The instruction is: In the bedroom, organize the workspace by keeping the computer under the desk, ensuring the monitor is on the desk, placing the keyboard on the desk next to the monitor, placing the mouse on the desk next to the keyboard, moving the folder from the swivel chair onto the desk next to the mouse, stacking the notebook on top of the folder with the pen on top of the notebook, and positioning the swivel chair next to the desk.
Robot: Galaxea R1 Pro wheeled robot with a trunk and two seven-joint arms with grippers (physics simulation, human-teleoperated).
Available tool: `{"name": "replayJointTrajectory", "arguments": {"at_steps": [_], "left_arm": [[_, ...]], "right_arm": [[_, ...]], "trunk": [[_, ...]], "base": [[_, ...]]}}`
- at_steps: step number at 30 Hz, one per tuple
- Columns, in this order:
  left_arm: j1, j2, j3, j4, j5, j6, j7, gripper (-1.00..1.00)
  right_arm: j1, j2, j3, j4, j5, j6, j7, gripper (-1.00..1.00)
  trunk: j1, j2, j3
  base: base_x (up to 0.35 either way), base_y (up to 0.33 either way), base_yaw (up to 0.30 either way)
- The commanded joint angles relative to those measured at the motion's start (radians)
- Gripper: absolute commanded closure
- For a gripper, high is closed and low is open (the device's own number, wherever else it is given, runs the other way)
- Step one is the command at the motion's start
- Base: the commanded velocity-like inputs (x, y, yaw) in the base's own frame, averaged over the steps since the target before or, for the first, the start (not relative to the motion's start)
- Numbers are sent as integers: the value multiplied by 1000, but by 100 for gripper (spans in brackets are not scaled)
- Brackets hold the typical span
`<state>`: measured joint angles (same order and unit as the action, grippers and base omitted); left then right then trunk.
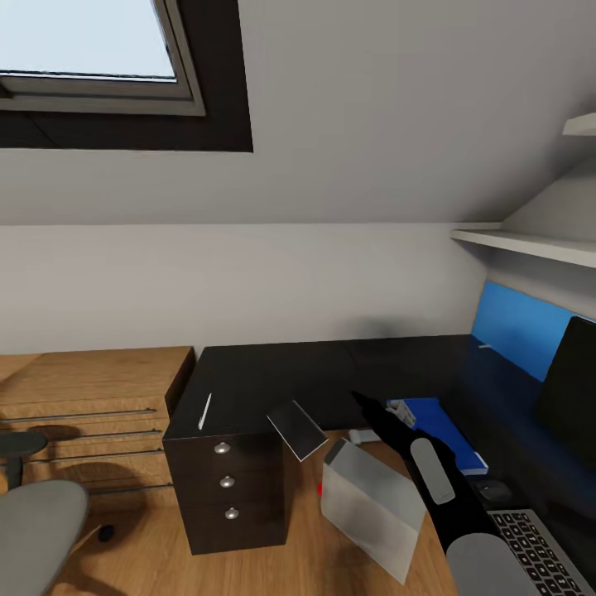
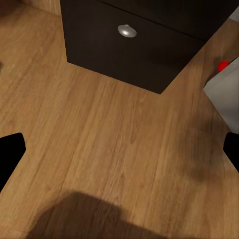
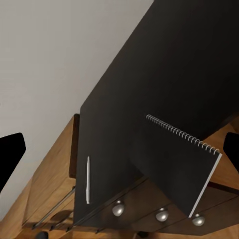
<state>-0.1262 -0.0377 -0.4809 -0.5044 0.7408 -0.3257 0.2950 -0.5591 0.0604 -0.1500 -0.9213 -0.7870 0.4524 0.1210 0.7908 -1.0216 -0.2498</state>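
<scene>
The right gripper reaches over the counter with its fingers spread wide, grasping nothing. Just ahead, the notebook stands tilted at the counter's front edge, apart from both fingers; its support cannot be told. The pen lies beyond it above the drawers, and the folder lies beside the arm, awaiting the stack. The left gripper hangs released over the floor.
</scene>
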Motion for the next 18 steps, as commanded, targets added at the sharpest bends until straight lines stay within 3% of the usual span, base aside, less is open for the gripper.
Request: {"name": "replayJointTrajectory", "arguments": {"at_steps": [1,8,18], "left_arm": [[-1,1,-8,0,8,-6,7,-100],[-1,2,-7,0,8,-5,6,-100],[-1,4,-6,0,8,-4,5,-100]], "right_arm": [[-1,1,-5,-1,-2,7,4,-100],[-1,1,-5,1,0,2,3,-100],[-1,1,-5,2,1,0,4,-100]], "trunk": [[0,-1,-1],[0,-1,-1],[0,-1,-1]], "base": [[0,0,0],[-56,6,0],[-310,104,0]]}}
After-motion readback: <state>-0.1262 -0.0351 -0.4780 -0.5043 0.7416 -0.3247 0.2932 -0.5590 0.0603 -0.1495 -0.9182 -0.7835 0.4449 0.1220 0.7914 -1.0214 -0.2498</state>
